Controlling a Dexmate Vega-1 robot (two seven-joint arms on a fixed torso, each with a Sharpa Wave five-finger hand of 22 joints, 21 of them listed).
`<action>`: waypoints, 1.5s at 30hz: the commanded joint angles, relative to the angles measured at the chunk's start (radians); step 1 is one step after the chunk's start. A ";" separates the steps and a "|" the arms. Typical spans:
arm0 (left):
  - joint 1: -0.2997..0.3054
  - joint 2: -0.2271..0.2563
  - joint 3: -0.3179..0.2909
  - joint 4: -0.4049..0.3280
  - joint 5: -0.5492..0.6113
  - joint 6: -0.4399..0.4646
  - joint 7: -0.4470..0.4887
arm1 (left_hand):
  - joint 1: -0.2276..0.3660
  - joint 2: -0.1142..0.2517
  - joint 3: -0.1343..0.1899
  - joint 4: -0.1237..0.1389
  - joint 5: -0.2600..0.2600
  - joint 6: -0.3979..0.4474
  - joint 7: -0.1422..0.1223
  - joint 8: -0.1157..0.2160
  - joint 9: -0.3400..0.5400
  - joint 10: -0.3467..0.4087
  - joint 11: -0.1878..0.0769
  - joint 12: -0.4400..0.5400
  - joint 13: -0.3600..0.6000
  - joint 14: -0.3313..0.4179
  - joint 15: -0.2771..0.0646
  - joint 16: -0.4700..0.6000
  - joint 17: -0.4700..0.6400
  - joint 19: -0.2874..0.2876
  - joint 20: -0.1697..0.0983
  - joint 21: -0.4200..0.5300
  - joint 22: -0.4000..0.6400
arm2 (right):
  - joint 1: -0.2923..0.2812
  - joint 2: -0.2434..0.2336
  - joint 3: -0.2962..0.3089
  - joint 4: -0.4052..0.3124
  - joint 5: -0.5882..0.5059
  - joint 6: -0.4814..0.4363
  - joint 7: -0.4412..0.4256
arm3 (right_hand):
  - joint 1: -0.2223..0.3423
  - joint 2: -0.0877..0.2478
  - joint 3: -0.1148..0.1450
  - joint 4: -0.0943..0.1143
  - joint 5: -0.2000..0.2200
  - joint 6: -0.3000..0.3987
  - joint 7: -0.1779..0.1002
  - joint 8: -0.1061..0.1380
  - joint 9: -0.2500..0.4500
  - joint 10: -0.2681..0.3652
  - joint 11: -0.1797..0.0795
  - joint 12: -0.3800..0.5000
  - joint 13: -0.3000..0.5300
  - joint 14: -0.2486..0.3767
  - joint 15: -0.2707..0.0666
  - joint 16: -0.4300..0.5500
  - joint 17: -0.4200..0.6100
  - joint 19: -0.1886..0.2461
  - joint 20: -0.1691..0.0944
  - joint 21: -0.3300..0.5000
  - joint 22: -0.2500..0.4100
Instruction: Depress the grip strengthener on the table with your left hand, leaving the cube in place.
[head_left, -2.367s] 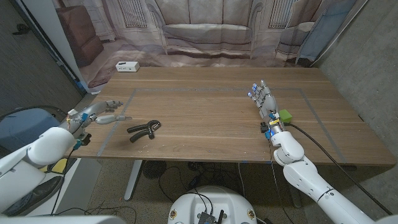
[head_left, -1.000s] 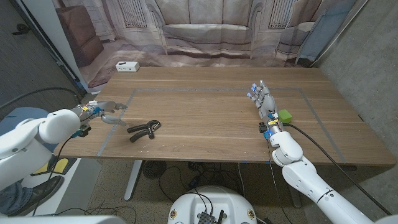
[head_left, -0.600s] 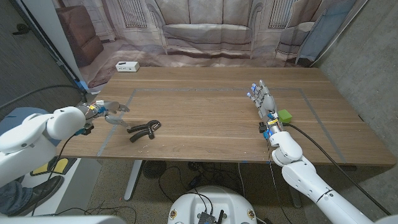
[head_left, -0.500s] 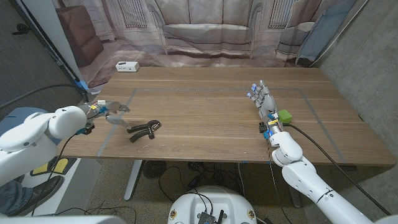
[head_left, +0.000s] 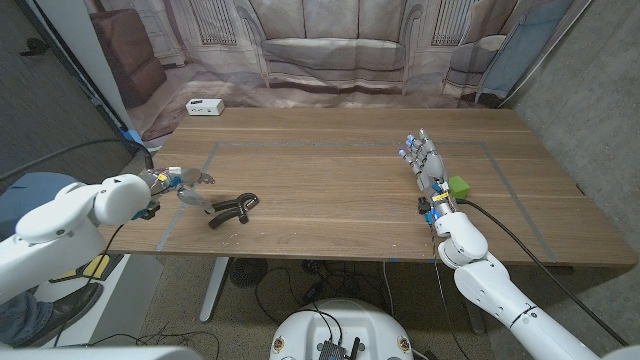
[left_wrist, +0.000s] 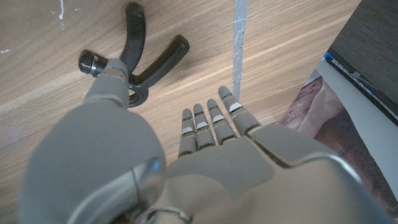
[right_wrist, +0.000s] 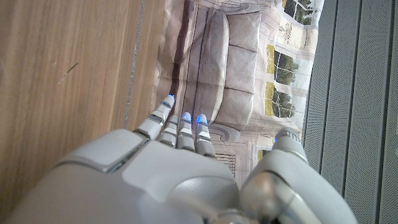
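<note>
A black grip strengthener (head_left: 232, 209) lies on the wooden table near its left front, its two handles spread in a V (left_wrist: 138, 57). My left hand (head_left: 188, 187) hovers just left of it, fingers apart and holding nothing; in the left wrist view my fingers (left_wrist: 214, 123) reach out beside the handles without touching them. A green cube (head_left: 458, 186) sits on the right side of the table. My right hand (head_left: 426, 162) stands just left of the cube, fingers straight and apart, holding nothing.
A small white box (head_left: 204, 106) sits at the far left corner of the table (head_left: 330, 180). Grey tape lines (head_left: 190, 190) mark a rectangle on the tabletop. A printed backdrop hangs behind the table.
My left hand has come down lower beside the grip strengthener. The right hand, cube and strengthener have not moved.
</note>
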 joint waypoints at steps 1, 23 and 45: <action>-0.039 0.030 0.082 0.030 -0.050 0.003 0.062 | 0.005 -0.004 -0.007 0.000 0.003 0.002 0.004 0.000 0.006 0.007 0.005 0.006 0.004 0.011 -0.001 0.006 0.002 0.010 0.000 0.005 0.002 | -0.006 -0.011 0.007 -0.006 0.008 -0.018 -0.002 | 0.011 -0.001 0.004 -0.004 0.001 0.008 -0.005 0.000 0.002 0.007 0.002 -0.001 0.004 0.006 0.005 0.003 0.000 0.006 0.007 0.003 0.002; -0.112 0.147 0.218 0.088 -0.201 0.020 0.161 | 0.008 -0.002 -0.013 0.003 0.003 0.006 0.014 0.002 0.006 0.010 0.012 0.007 0.005 0.019 0.003 0.007 0.003 0.013 0.004 0.005 0.002 | -0.008 -0.006 0.006 -0.014 -0.005 -0.021 -0.021 | 0.011 -0.002 0.003 -0.004 0.000 0.008 -0.005 0.000 0.002 0.008 0.003 -0.002 0.004 0.007 0.005 0.003 0.001 0.006 0.007 0.002 0.002; -0.086 0.181 0.304 0.100 -0.242 0.039 0.409 | 0.021 0.004 -0.016 0.002 0.002 0.040 0.013 0.013 0.006 0.042 0.003 0.018 0.005 0.046 -0.006 0.012 0.002 0.036 0.006 0.012 0.003 | -0.006 -0.001 0.001 -0.010 -0.004 -0.023 -0.022 | 0.011 -0.001 0.002 -0.003 0.000 0.009 -0.005 0.000 0.002 0.008 0.003 -0.004 0.004 0.007 0.005 0.003 0.001 0.007 0.007 0.002 0.002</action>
